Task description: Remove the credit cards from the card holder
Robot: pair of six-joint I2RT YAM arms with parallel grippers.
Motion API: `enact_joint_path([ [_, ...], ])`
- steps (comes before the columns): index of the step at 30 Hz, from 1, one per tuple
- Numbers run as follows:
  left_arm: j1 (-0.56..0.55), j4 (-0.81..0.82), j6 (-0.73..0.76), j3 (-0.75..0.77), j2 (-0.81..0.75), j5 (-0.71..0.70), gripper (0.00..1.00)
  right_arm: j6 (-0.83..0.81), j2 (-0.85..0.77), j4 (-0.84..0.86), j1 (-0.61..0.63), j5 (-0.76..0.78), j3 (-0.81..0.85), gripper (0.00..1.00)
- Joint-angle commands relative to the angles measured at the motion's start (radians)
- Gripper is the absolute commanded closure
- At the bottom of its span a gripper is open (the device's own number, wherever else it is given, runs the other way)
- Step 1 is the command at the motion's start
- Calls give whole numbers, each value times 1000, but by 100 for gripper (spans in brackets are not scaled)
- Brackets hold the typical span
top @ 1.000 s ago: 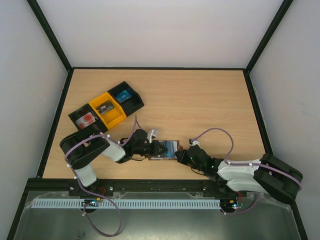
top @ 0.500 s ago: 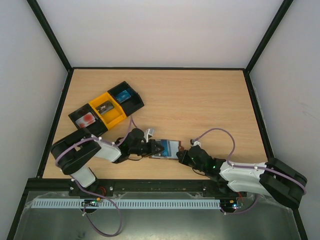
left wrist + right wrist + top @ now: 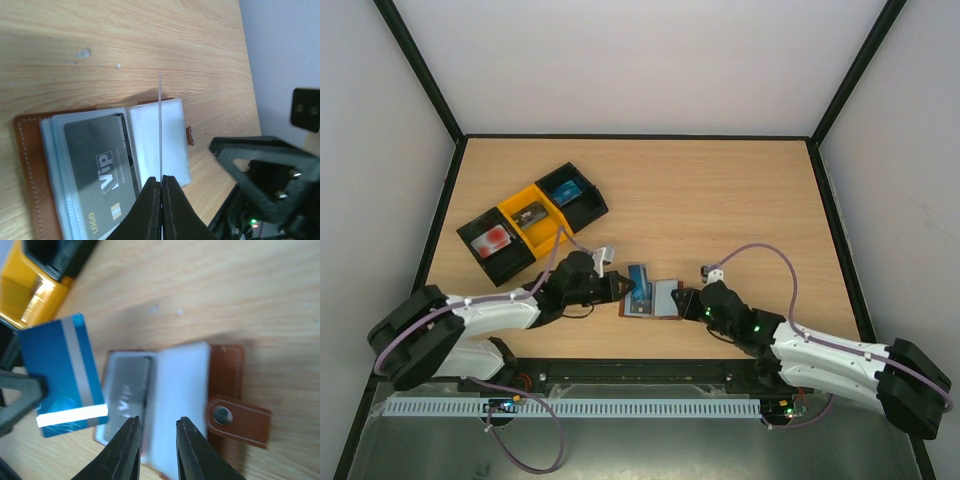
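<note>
Well right of the trays (image 3: 548,232), the left jaws (image 3: 623,287) are pinched tight on the blue card (image 3: 640,278), held on edge over the left end of the card holder (image 3: 665,297) and clear of its pockets. The holder lies open on the desk (image 3: 720,200) between the arms, brown outside, pale inside. A dark card (image 3: 100,167) sits in the pocket nearer the left arm, its long side along the fold. The right jaws (image 3: 157,445) stand narrowly apart over the pale right half, gripping nothing visible.
</note>
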Motion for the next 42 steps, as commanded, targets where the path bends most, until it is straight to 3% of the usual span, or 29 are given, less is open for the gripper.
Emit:
enact_joint_path([
  [1, 7, -138, 132, 16, -100, -80, 97, 6, -55, -91, 5, 37, 101, 77],
  [7, -30, -222, 269, 18, -249, -261, 97, 91, -23, -173, 4, -9, 232, 72],
  [12, -249, -219, 548, 16, -334, -627, 97, 242, -2, -271, 2, -12, 338, 65],
  [21, -402, -123, 760, 23, -229, -908, 97, 416, -21, -302, 2, -57, 411, 65],
  [29, -540, -57, 907, 51, -132, -1028, 97, 475, 45, -388, 1, -73, 483, 60],
  [36, -607, 6, 991, 49, -94, -1057, 97, 491, 129, -272, 0, -166, 467, 60],
  [40, -627, 27, 1006, 51, -67, -1072, 97, 500, 142, -206, 1, -200, 437, 65],
  [42, -629, 18, 1001, 59, -48, -1085, 97, 505, 142, -189, 0, -217, 417, 76],
])
